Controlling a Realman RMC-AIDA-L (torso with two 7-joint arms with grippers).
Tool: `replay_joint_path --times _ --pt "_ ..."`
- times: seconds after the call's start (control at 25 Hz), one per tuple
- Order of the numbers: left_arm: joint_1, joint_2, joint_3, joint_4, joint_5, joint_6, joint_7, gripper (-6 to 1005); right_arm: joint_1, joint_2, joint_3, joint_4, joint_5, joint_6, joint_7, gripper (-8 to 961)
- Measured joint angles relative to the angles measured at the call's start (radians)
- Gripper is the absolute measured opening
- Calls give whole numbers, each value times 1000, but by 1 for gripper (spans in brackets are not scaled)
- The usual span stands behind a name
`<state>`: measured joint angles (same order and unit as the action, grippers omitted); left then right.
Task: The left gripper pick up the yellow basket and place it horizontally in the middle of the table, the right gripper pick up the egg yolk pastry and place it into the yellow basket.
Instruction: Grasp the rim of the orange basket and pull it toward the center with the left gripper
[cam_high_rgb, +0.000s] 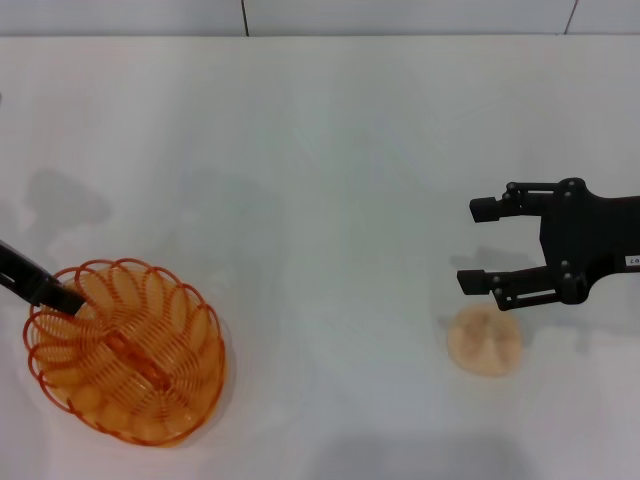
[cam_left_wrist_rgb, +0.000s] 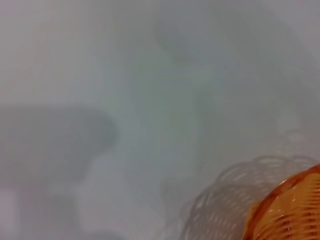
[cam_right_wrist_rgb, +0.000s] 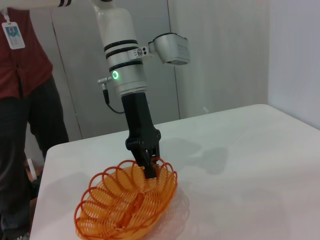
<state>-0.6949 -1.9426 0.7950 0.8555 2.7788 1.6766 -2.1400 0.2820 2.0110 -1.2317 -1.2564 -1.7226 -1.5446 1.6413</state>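
Yellow basket (cam_high_rgb: 125, 350) is sitting at the table's (cam_high_rgb: 320, 180) near-left corner: oval, translucent orange looped wire, scalloped rim, nothing lying inside. Left gripper (cam_high_rgb: 62, 296) is reaching down onto its rim, fingers (cam_right_wrist_rgb: 149, 170) narrowed on the wire. Egg yolk pastry (cam_high_rgb: 485, 340), pale cream dome with creases, is resting well apart at right. Right gripper (cam_high_rgb: 478, 246) is hovering just beyond it, fingers spread wide, holding nothing. Its white label (cam_high_rgb: 632, 260) is showing, text unreadable.
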Motion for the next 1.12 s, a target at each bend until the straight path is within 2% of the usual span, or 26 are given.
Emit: replay_joint_path --times 0.28,0.68,1.12 --pt "-8 2 -4 8 -14 8 7 135 0 0 0 -1 0 0 0 828" --pt "-13 12 -16 29 -113 13 -4 108 6 0 4 3 0 5 0 828" --pt "-35 8 -28 50 -194 17 -136 92 10 0 10 5 12 12 0 828"
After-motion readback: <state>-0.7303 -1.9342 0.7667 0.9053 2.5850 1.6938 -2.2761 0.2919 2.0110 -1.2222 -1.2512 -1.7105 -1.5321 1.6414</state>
